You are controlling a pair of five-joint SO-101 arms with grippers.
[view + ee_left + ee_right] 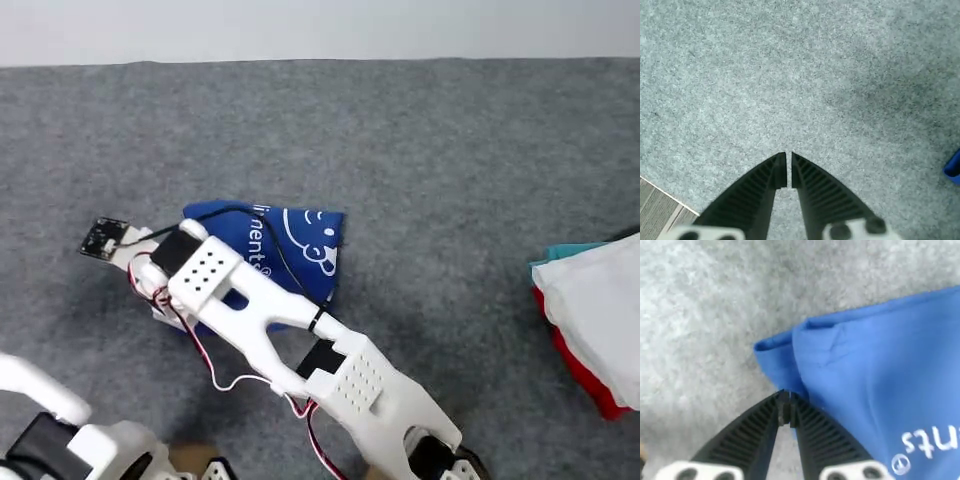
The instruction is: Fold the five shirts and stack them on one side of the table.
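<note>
- My right gripper (pixel 785 412) has its jaws pressed together at the blue shirt's (pixel 880 380) edge; I cannot tell if cloth is caught.
- The blue shirt lies partly folded just toward 9 o'clock of the grey table's (pixel 420 150) middle.
- My left gripper (pixel 789 170) is slightly open, holding nothing, at 7 o'clock.
- The stack of folded shirts (pixel 600 300) sits at 3 o'clock.

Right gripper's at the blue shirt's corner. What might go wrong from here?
1. The right gripper is shut at the very edge of the blue shirt; so thin a pinch may slip.
2. The stack lies far across the table; dragging could bunch the shirt.
</note>
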